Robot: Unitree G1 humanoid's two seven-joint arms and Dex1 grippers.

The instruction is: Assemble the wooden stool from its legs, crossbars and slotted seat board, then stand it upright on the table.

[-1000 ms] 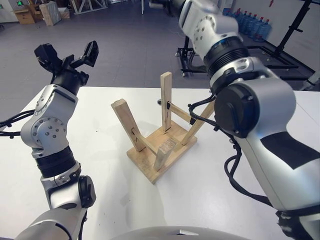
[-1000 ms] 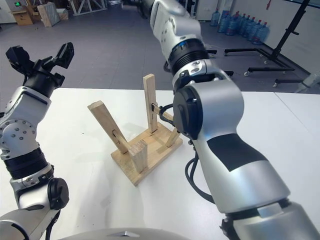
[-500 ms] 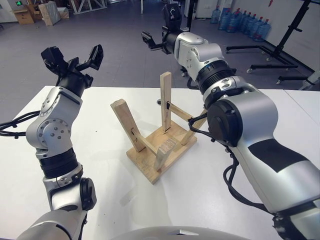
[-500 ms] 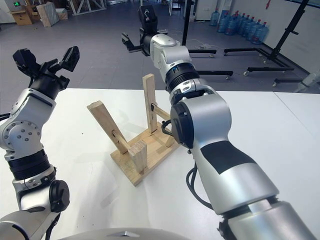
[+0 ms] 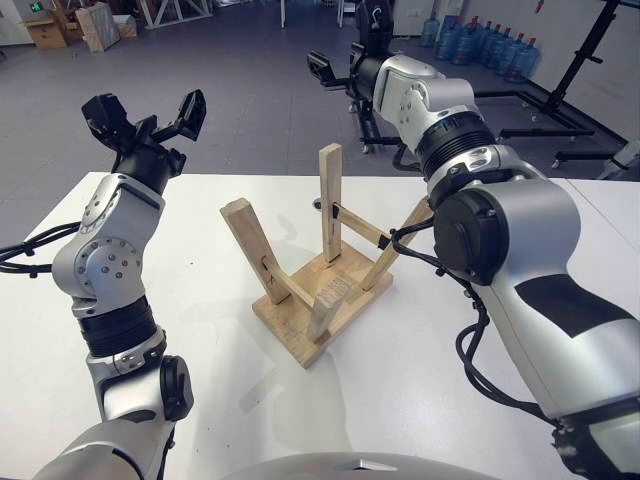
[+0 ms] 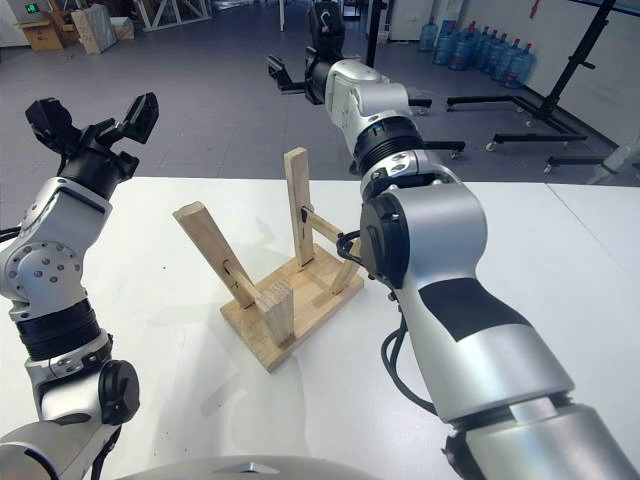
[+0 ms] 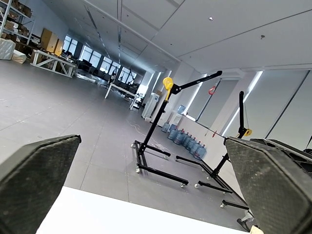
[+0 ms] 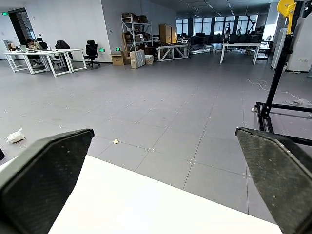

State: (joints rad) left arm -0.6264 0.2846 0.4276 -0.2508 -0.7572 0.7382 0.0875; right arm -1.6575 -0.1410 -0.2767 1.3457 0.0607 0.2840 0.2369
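Note:
The wooden stool (image 5: 318,262) lies upside down in the middle of the white table (image 5: 210,340). Its seat board (image 5: 290,325) rests flat and its legs (image 5: 332,200) point up, with a crossbar (image 5: 361,226) joining two of them. My left gripper (image 5: 146,112) is raised over the table's far left edge, open and holding nothing, well left of the stool. My right gripper (image 5: 348,42) is held high over the table's far part, behind the stool, open and empty. In the wrist views, the left pads (image 7: 34,180) and right pads (image 8: 44,175) stand wide apart.
Beyond the table's far edge lies open grey floor. A black wheeled stand (image 5: 565,105) and several water bottles (image 5: 500,45) are at the back right. The right forearm (image 5: 480,190) hangs over the table just right of the stool.
My right arm has swung, bringing its gripper down into view beyond the stool and then slightly to the right. The left gripper barely moved. The stool has not moved.

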